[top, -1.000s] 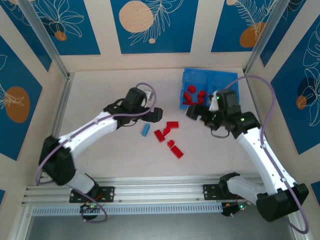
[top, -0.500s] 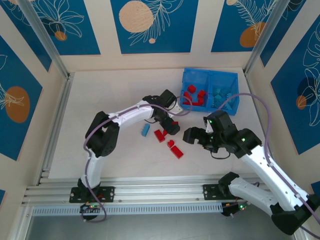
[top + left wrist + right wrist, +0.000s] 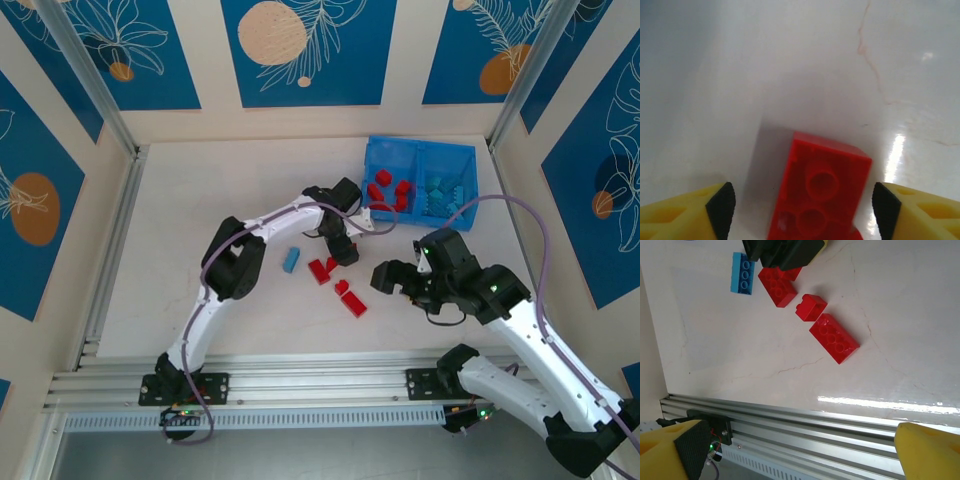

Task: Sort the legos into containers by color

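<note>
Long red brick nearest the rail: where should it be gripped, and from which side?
Take the long red brick across its two long side walls, near the middle, coming straight down. It lies flat with studs down, both long sides free; a small red piece crowds one end.

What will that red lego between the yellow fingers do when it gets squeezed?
It probably won't squish: the red lego looks like hard plastic. Small, so likely light. It lies flat, so it shouldn't roll, but might slide on the shiny table.
</note>
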